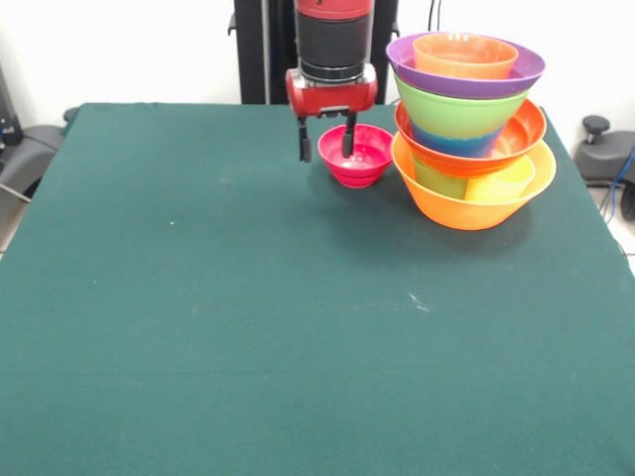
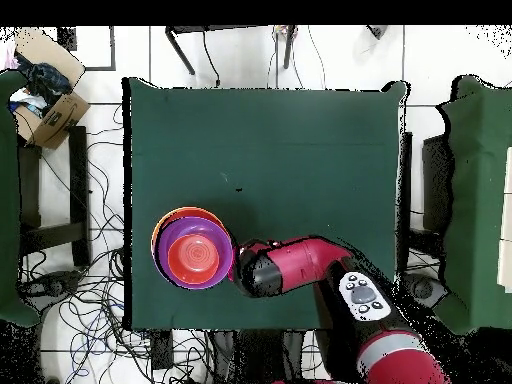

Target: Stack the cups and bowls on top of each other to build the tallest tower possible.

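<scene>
The tower (image 1: pixel 471 129) stands at the table's far right: the big orange bowl (image 1: pixel 466 210) at the bottom with the green cup (image 1: pixel 439 180) and yellow cup (image 1: pixel 501 183) showing through it. Above come the red-orange bowl (image 1: pixel 524 129), lime green bowl (image 1: pixel 458 107), purple bowl (image 1: pixel 521 71) and small orange bowl (image 1: pixel 464 55). The small blue bowl (image 1: pixel 451 142) shows through the lime one. The purple cup is hidden. The small pink bowl (image 1: pixel 359 159) sits on the table left of the tower. My gripper (image 1: pixel 326 141) is open, its fingers either side of the pink bowl's left rim. From overhead, the tower (image 2: pixel 172 235) shows beside my arm (image 2: pixel 290 265).
The green table (image 1: pixel 248 327) stretches wide in front and to the left. In the overhead view a cardboard box (image 2: pixel 45 85) and loose cables (image 2: pixel 90 300) lie on the floor beside the table.
</scene>
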Robot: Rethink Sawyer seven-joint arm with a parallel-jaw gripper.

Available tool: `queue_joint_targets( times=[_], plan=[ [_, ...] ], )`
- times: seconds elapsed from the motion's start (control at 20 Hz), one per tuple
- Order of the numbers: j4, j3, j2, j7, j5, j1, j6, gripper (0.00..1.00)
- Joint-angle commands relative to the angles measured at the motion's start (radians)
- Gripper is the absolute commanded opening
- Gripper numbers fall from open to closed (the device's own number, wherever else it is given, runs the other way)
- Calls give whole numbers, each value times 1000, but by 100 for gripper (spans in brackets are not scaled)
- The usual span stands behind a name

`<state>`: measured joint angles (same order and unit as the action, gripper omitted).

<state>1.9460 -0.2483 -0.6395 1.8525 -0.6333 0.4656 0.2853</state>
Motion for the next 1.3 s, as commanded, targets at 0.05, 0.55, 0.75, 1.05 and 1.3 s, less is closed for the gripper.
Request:
queue_joint_targets(
  times=[0.05,0.55,0.75,1.05,1.3],
  plan=[
    [40,16,52,74,-74,-76,-88,100],
    [19,69,92,50,-96,-99,-150,100],
    [14,80,99,39,-100,-94,-163,100],
    [1,82,104,37,-98,-93,-162,100],
    [-4,78,113,34,-101,-88,-160,100]
  ],
)
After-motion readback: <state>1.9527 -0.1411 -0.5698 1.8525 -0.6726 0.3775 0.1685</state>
